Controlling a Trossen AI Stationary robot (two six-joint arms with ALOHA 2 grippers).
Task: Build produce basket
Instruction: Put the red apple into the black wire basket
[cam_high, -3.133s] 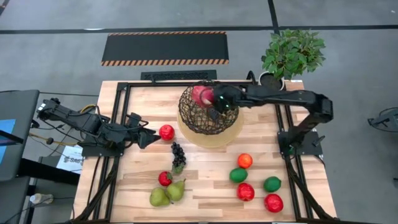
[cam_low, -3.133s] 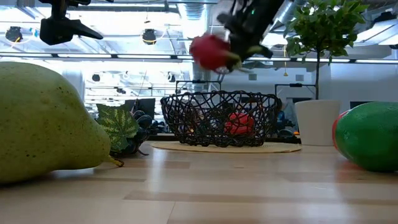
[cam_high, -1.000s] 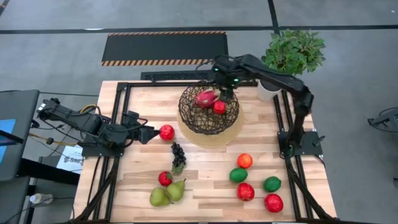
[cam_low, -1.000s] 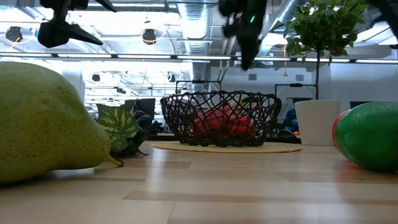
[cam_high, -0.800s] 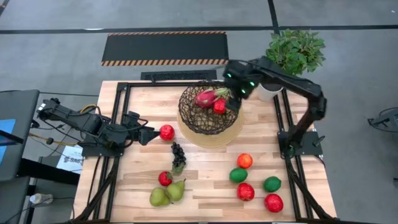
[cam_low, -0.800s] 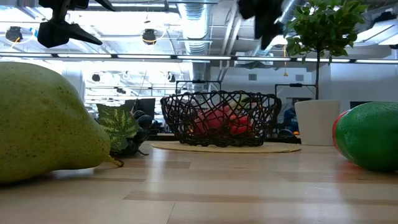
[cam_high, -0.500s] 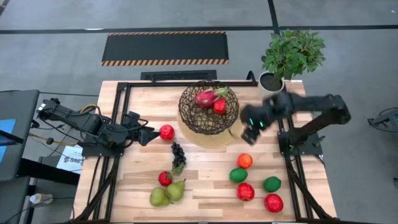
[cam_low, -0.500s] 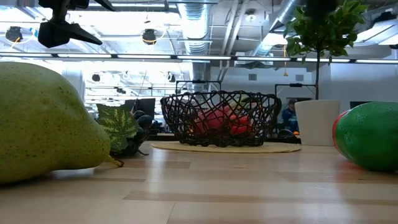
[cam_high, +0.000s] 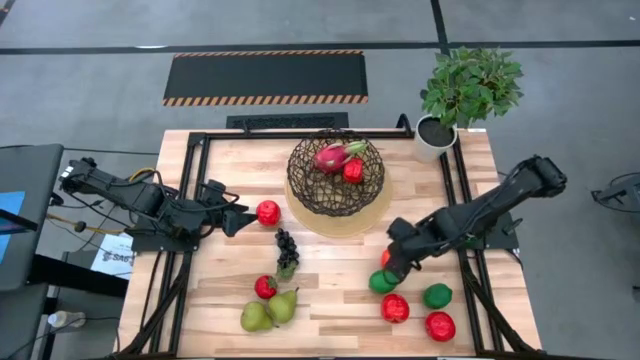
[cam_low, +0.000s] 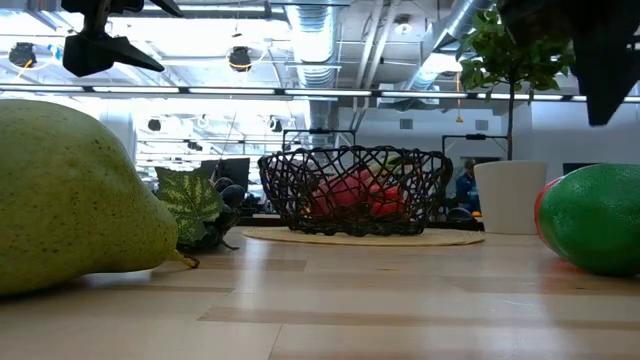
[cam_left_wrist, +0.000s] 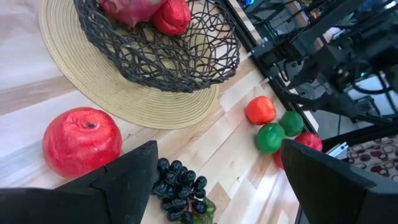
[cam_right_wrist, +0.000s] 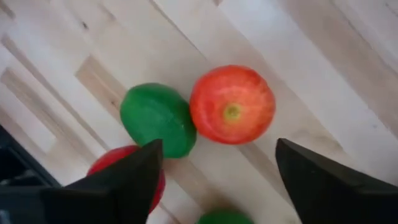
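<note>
Overhead arrangement around the basket (cam_high: 336, 178), a dark wire bowl on a tan base holding the pink dragon fruit (cam_high: 330, 156) and a red pepper (cam_high: 352, 171). The right gripper (cam_high: 392, 262) hangs on the near-right side of the basket, above the orange (cam_right_wrist: 232, 104), its fingers spread wide and empty; a green round fruit (cam_right_wrist: 157, 119) touches the orange. The left gripper (cam_high: 240, 216), left of the basket, is parted and holds nothing, its tips well above the height of a red round fruit (cam_high: 268, 212). Dark grapes (cam_high: 287, 248) lie near the basket's front-left edge; two green pears (cam_high: 268, 311) lie farther forward.
</note>
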